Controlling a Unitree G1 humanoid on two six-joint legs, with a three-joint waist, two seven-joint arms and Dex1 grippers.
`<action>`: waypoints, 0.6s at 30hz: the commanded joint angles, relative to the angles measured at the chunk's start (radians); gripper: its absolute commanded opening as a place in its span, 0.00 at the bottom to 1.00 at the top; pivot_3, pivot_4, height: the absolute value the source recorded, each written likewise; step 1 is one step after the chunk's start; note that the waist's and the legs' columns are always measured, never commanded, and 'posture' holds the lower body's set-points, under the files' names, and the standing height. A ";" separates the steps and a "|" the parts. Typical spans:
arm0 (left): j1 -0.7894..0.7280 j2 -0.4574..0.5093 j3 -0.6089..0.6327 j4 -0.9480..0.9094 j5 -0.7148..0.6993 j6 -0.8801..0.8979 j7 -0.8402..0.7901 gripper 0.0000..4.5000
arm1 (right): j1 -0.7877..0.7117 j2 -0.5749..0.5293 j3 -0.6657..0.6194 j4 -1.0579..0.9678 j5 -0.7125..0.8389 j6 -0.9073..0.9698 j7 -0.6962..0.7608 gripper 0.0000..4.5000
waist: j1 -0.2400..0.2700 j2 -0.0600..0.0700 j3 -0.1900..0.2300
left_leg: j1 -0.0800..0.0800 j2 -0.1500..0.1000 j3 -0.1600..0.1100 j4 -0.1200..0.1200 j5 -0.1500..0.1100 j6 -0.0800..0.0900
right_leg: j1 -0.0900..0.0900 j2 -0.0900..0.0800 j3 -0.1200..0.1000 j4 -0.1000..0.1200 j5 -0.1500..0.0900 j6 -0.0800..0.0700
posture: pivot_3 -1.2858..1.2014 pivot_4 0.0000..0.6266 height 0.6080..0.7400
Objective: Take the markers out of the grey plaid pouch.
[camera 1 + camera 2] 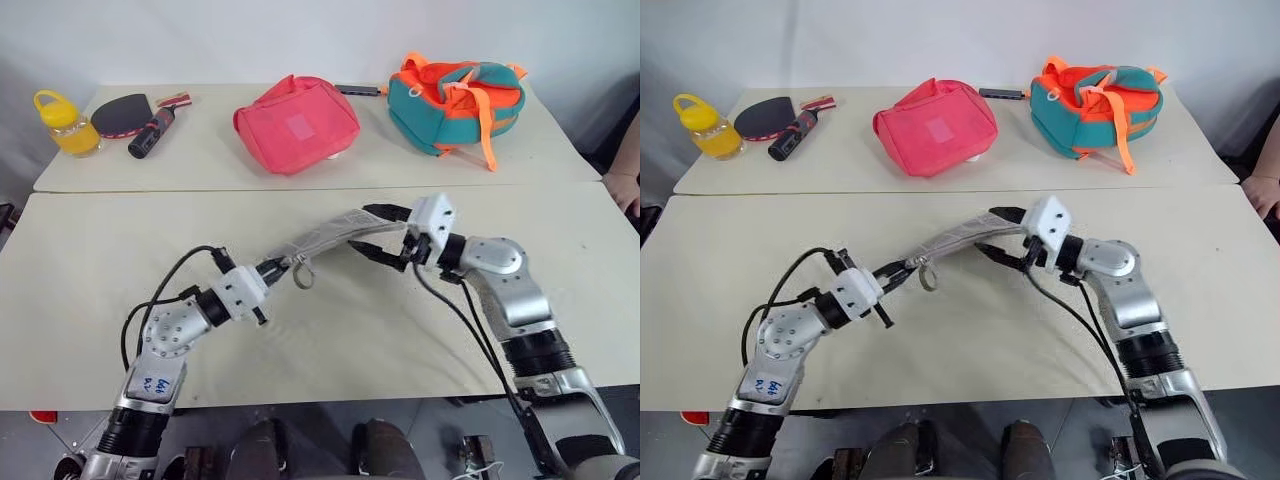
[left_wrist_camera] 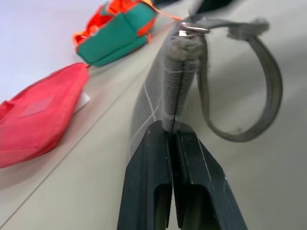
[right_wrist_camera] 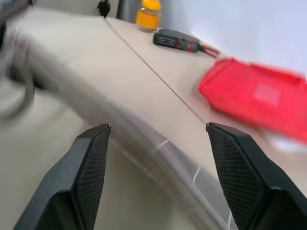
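I have the grey plaid pouch (image 1: 325,235) lifted off the desk (image 1: 330,330), strung between my two arms above the near desk's middle. My left gripper (image 1: 268,268) has its fingers (image 2: 168,187) clenched tight on the pouch's near end, right by the grey wrist loop (image 2: 249,96), which dangles free from its metal ring beside the pinched fabric. From there the pouch rises in a shallow arc toward my right gripper (image 1: 385,235), whose fingers (image 3: 88,167) stand spread wide, one above and one below the far end of the pouch; in the right wrist view the plaid fabric runs through the gap between them, and I cannot tell whether either finger touches it. The pouch looks flat and edge-on from my left wrist, its white grid lines just visible along the side. I cannot see any markers from here. On the far desk (image 1: 560,160), well apart from my work, sit a pink-red bag (image 1: 296,124) in the middle, a teal and orange bag (image 1: 455,105) to its right, and on the left a yellow bottle (image 1: 62,122), a table-tennis paddle (image 1: 125,113) and a black-and-red cylinder (image 1: 152,134) beside it. A person's arm (image 1: 625,170) shows at the right edge.
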 commanded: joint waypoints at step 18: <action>-0.026 -0.010 -0.042 0.013 0.003 -0.027 0.003 0.00 | 0.244 0.172 0.110 -0.393 0.138 0.493 -0.335 0.75 | 0.001 -0.001 -0.001 | -0.001 0.000 0.001 0.003 -0.004 0.001 | 0.000 0.000 0.000 -0.001 0.000 0.000 | 0.52 0.24 1.00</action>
